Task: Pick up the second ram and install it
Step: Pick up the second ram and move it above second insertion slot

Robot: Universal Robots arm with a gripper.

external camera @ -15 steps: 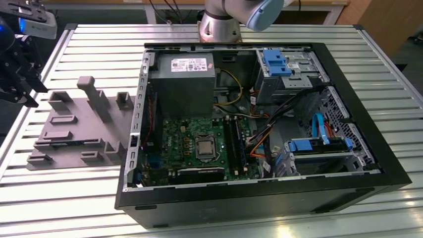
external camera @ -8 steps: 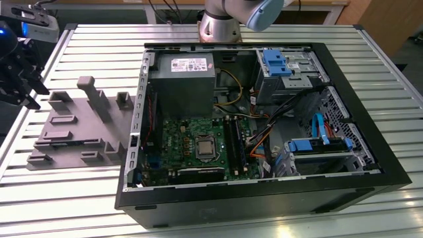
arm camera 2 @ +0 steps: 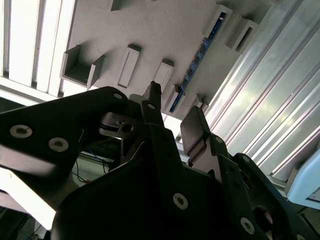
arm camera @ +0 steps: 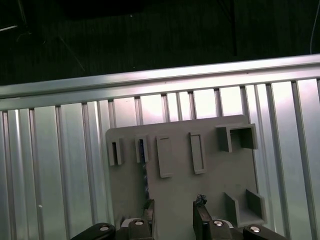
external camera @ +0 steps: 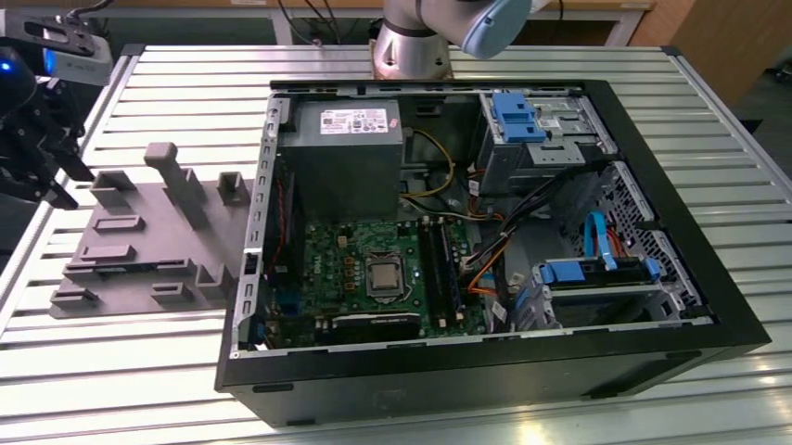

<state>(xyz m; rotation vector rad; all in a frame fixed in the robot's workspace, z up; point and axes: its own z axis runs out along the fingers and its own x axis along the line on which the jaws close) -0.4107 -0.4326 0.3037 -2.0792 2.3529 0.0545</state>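
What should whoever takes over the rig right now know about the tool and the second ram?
Tool: open, nothing between its fingers, near the grey fixture.
Second ram: standing on edge in a fixture slot, not gripped.
Computer case: open, at the exterior view's right of the fixture, motherboard exposed.
Done: tool brought to the fixture.
Left: ram not yet picked up, not yet installed.

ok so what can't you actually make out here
- second ram: in both wrist views just its blue edge shows; the steep angle leaves chips and label unreadable.
- motherboard slots, exterior view: too small and dark to tell if any stick is seated.
- claw, exterior view: partly cut off by the left edge.
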